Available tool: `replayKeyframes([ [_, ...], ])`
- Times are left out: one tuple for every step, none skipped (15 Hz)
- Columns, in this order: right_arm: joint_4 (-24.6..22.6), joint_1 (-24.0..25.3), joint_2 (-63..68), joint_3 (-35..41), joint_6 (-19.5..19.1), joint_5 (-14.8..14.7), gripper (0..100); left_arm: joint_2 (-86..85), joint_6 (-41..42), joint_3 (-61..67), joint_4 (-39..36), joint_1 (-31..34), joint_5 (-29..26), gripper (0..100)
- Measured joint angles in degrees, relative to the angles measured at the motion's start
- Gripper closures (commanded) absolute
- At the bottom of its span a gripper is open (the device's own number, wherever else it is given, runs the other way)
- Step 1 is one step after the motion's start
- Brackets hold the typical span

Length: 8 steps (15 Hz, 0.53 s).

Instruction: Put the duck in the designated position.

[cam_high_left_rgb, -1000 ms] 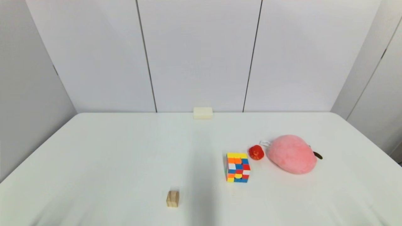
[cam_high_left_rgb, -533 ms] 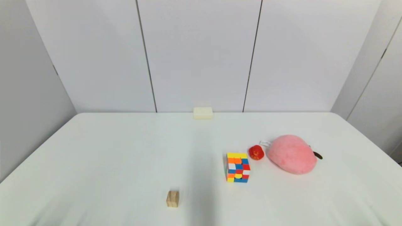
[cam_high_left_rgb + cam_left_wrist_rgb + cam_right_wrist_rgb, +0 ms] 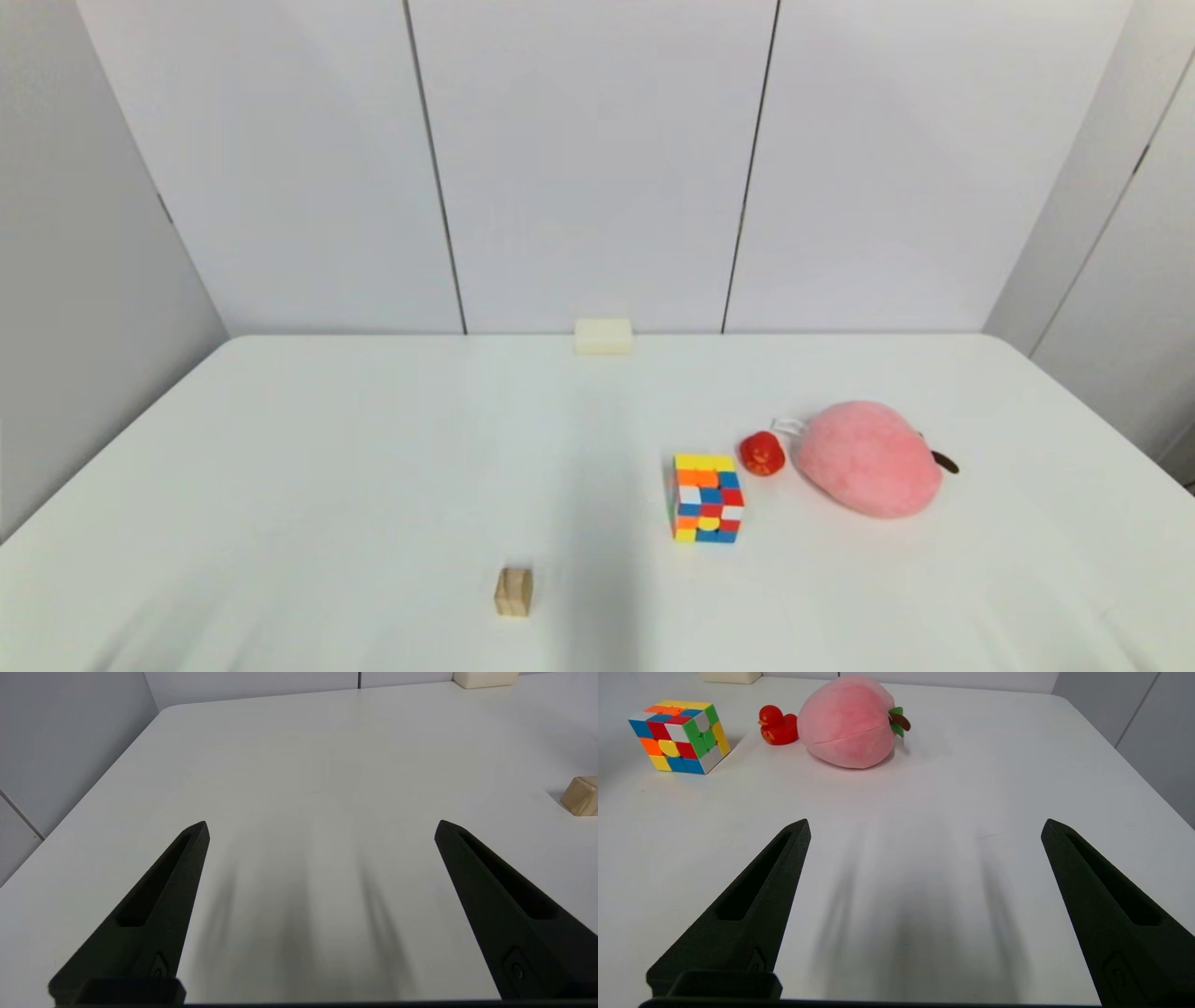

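The tiny red duck [image 3: 762,454] [image 3: 777,724] stands on the white table between the colourful puzzle cube [image 3: 706,497] [image 3: 678,736] and the big pink plush peach [image 3: 868,457] [image 3: 850,726]. Neither arm shows in the head view. My right gripper [image 3: 924,828] hangs open over bare table well short of the duck, nothing between its fingers. My left gripper [image 3: 322,828] is open too, over the table's left part, empty. Bare white tabletop [image 3: 373,448] spreads across the left and middle, with no outline on it.
A small wooden block [image 3: 513,592] [image 3: 580,796] lies near the front, left of centre. A cream rectangular block [image 3: 603,336] [image 3: 486,678] sits at the far edge against the wall panels. The table's right edge [image 3: 1134,770] runs well clear of the peach.
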Motion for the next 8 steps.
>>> replayKeyframes([
  [0.0,0.0,0.0,0.0,0.0,-0.1,0,0.0,0.0,0.0,0.0,0.0,0.0,0],
  [0.0,0.0,0.0,0.1,0.0,-0.1,0,0.0,0.0,0.0,0.0,0.0,0.0,0],
  [0.0,0.0,0.0,0.2,0.1,-0.1,0,0.0,0.0,0.0,0.0,0.0,0.0,0],
  [0.0,0.0,0.0,0.2,0.2,-0.1,0,0.0,0.0,0.0,0.0,0.0,0.0,0],
  [0.0,0.0,0.0,0.2,0.2,-0.1,0,0.0,0.0,0.0,0.0,0.0,0.0,0],
  [0.0,0.0,0.0,0.1,0.2,-0.1,0,0.0,0.0,0.0,0.0,0.0,0.0,0],
  [0.0,0.0,0.0,0.1,0.3,-0.1,0,0.0,0.0,0.0,0.0,0.0,0.0,0],
  [-0.1,0.0,0.0,0.1,0.3,-0.1,0,0.0,0.0,0.0,0.0,0.0,0.0,0],
])
